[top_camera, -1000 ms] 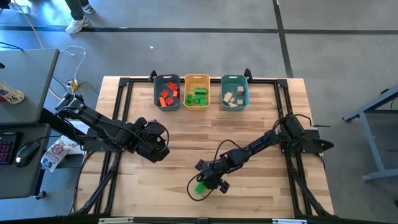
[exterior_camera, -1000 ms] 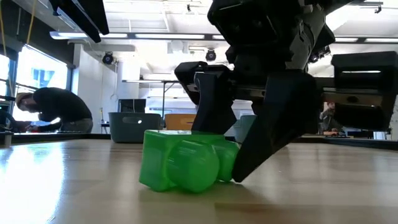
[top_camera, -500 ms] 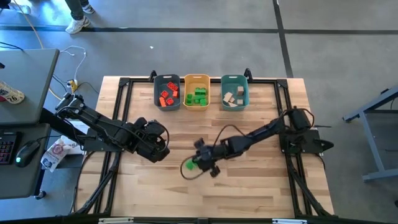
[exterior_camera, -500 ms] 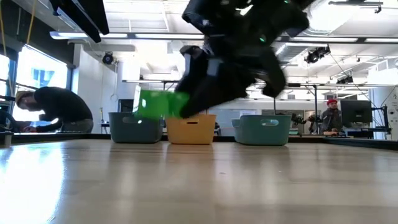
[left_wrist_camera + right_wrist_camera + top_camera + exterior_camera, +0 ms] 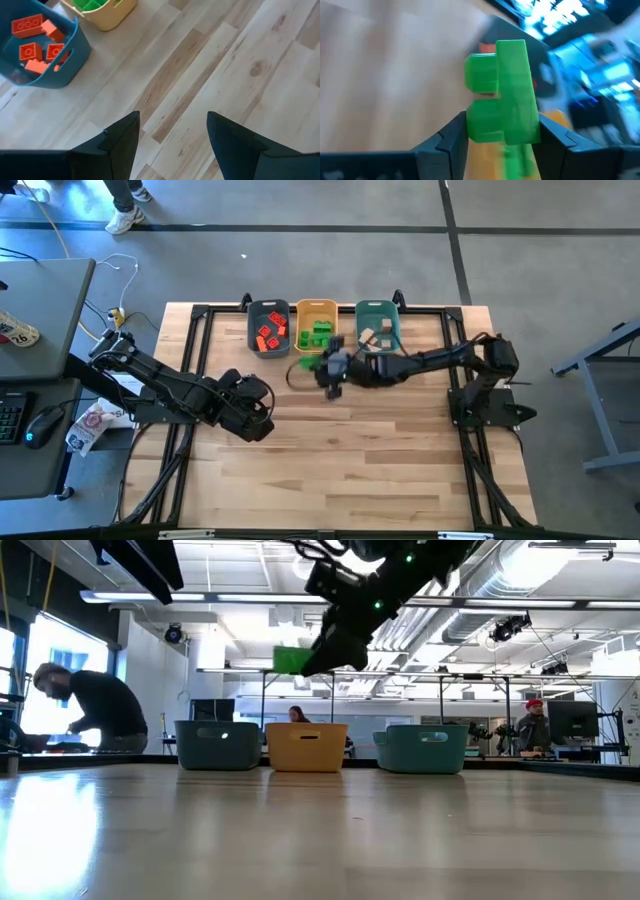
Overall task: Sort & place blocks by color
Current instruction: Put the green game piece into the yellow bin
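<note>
A bright green block (image 5: 502, 92) hangs in the air with my right gripper (image 5: 502, 135) shut on it. In the high view block (image 5: 308, 363) and gripper (image 5: 320, 368) are just on the near side of the orange-yellow bin (image 5: 317, 326), which holds green blocks. The low view shows the block (image 5: 292, 660) well above the table. Red-orange blocks (image 5: 268, 335) lie in the blue-grey bin (image 5: 268, 312), and tan blocks (image 5: 374, 338) in the teal bin (image 5: 377, 310). My left gripper (image 5: 172, 135) waits open over bare wood at the table's left (image 5: 258, 402). My right gripper pinches the green block between its two fingers (image 5: 445, 142), on two opposite faces at the block's end nearest the wrist (image 5: 485, 131). The fingers slant down toward the table's far left. The block is lifted clear of the table, its round studs (image 5: 481, 75) facing sideways.
The three bins stand in a row along the table's far edge. A black frame (image 5: 200, 320) runs around the tabletop. The wood between the arms (image 5: 350, 460) is bare. People stand in the room beyond the table (image 5: 90, 710).
My right gripper has swung from the table's near edge up and toward the far edge, to just short of the orange-yellow bin, turning as it went. The green block, which lay on the table a second ago, has been lifted clear and carried along in the shut fingers.
</note>
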